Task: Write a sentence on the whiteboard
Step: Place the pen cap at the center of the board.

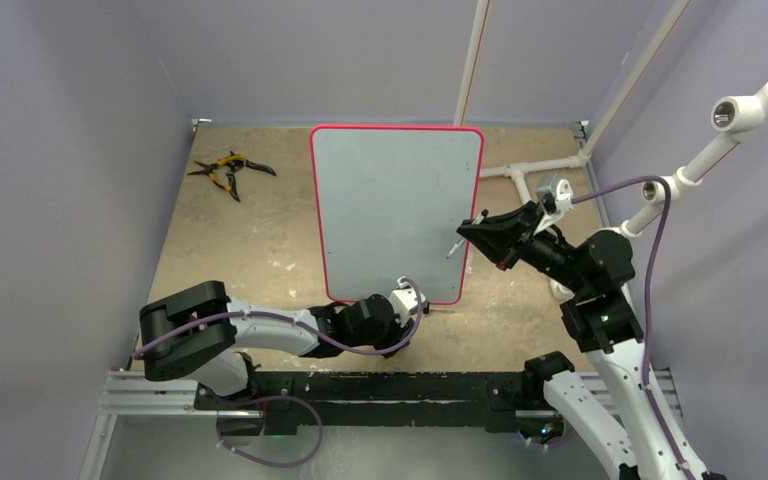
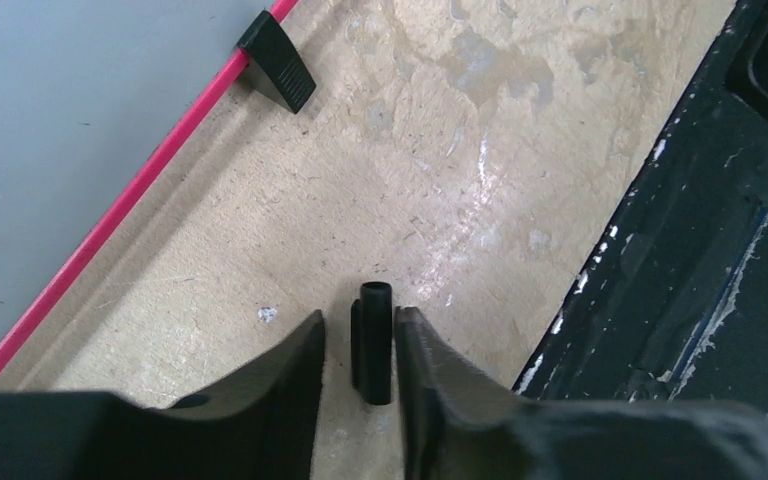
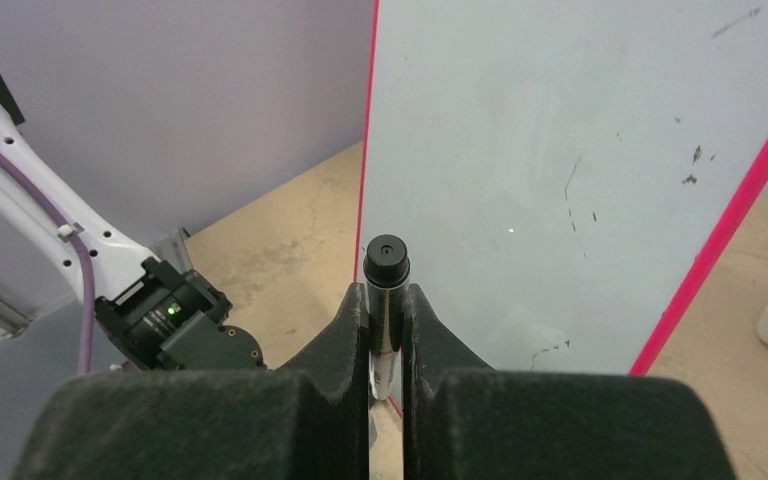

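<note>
The right gripper (image 3: 386, 295) clamps the marker (image 3: 387, 262), its length aimed at the upright whiteboard (image 3: 560, 150) just ahead, while the left gripper (image 2: 360, 318) sits low by the board's foot, jaws slightly parted around, seemingly, a cap (image 2: 373, 345).

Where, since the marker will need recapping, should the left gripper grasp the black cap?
Across its round sides at mid-length, approaching along its axis as the left gripper sits now: the black cap lies lengthwise between the parted fingers, one side facing each.
</note>
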{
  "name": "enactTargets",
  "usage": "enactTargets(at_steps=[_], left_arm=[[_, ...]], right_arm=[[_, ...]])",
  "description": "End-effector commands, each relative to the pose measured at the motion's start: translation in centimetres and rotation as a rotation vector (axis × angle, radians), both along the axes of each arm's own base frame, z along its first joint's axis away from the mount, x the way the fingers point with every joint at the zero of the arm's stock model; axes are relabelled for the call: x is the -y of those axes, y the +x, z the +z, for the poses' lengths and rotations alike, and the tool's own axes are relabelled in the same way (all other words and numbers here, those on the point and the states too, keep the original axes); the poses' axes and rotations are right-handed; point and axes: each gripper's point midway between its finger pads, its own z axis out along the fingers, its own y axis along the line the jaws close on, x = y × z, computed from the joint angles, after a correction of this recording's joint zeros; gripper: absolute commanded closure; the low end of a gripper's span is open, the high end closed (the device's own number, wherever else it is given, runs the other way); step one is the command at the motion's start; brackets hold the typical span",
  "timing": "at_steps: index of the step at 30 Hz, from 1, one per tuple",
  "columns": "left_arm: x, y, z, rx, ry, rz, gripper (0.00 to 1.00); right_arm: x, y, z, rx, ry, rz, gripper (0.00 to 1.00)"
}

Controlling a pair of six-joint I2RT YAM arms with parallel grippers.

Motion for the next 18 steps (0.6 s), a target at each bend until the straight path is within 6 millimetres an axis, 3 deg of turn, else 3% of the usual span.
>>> enactTargets(at_steps=[1, 5, 8, 10, 13, 15, 18], left_arm=[[1.5, 0.9, 1.8, 0.022, -0.058, 0.036, 0.63], [1.6, 1.0, 3.3, 0.031, -0.093, 0.04, 0.5], [2.0, 0.5, 5.8, 0.041, -0.159, 0.006, 0.42], [2.4, -0.2, 8.8, 0.046, -0.239, -0.039, 0.41], [2.9, -1.7, 16.8, 0.079, -0.446, -0.123, 0.39], [2.5, -1.6, 21.0, 0.125, -0.518, -0.124, 0.37], [1.5, -0.3, 24.5, 0.185, -0.515, -0.071, 0.36]], right_arm=[[0.3, 0.6, -1.2, -0.002, -0.019, -0.03, 1.0], [0.1, 0.6, -1.5, -0.004, -0.021, -0.013, 1.0], [-0.1, 0.4, -1.2, 0.016, -0.018, 0.002, 1.0], [-0.4, 0.2, -1.2, 0.023, -0.018, 0.026, 1.0], [-0.8, -0.1, -1.6, 0.027, -0.015, 0.064, 1.0], [-0.9, 0.1, -1.9, 0.017, -0.007, 0.068, 1.0], [-1.4, 0.0, -2.2, 0.009, 0.02, 0.1, 1.0]])
